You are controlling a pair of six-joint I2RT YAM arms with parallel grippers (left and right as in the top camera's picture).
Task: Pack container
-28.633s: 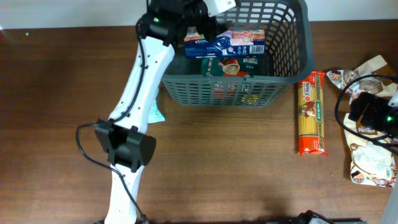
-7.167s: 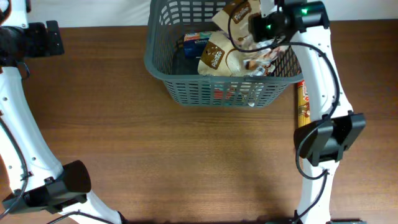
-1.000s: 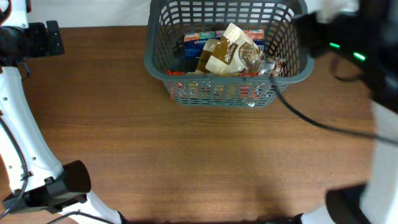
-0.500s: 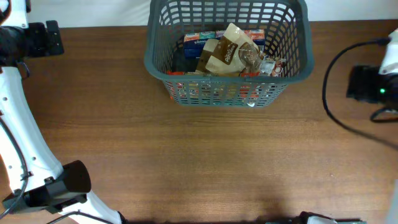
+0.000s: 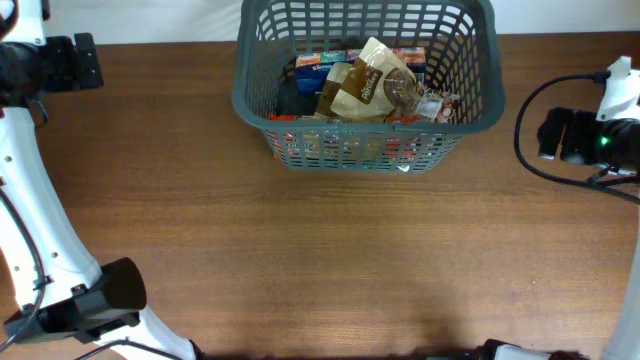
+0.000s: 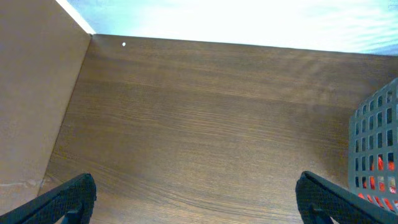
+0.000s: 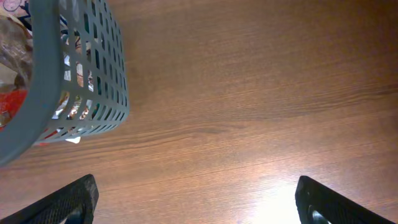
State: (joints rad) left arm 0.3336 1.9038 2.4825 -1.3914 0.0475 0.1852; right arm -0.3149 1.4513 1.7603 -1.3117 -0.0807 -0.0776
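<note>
Two-arm table scene seen from overhead and from both wrists. We see the dark grey basket (image 5: 350, 150) standing upright on the brown wooden table (image 5: 300, 250), against the far edge and about midway along it. Its slotted walls and thick rim are whole, and it is apart from both arms. Inside it we note a brown packet (image 5: 365, 85) lying tilted on top of the load, a blue box (image 5: 320, 62) behind it toward the far wall, and a red packet (image 5: 300, 148) showing through the slots of the near wall. The left gripper (image 6: 196, 202) hangs over bare table near the far left corner. Its jaws are spread as wide as the view allows, with nothing between them, and in the left wrist view one corner of the basket (image 6: 376, 149) enters at the right. The right gripper (image 7: 196, 202) hangs over bare table near the right edge. Its jaws are likewise spread wide and hold nothing. In the right wrist view the basket (image 7: 99, 74) appears at the upper left, well apart from the fingertips, with red wrapping visible through the lattice.
</note>
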